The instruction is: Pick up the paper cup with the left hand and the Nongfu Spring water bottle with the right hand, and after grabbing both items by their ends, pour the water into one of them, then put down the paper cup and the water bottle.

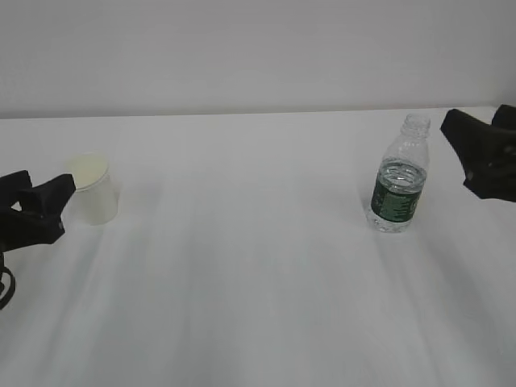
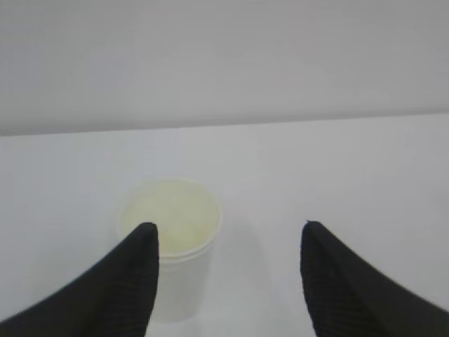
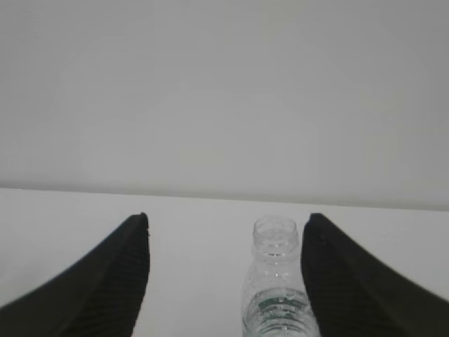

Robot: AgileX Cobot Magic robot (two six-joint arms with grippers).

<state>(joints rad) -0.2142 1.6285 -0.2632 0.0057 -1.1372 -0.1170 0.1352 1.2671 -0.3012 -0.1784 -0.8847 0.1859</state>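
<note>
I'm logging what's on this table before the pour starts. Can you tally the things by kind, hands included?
Paper cup: 1
Water bottle: 1
Robot hands: 2, the left hand and the right hand, both open
Total: 4

The paper cup (image 1: 94, 189) stands upright on the left side of the white table (image 1: 258, 282). It is small, white and tapered, with a rolled rim and a cream-yellowish inside, and its mouth is open to the top. In the left wrist view the cup (image 2: 170, 253) sits low and left of centre.

The Nongfu Spring water bottle (image 1: 399, 177) stands upright on the right side, well apart from the cup. It is clear ribbed plastic with a dark green label band around its middle and an uncapped neck. The water (image 1: 401, 172) reaches up to about the top of the label. In the right wrist view the bottle (image 3: 277, 295) rises from the bottom edge, slightly right of centre.
</note>
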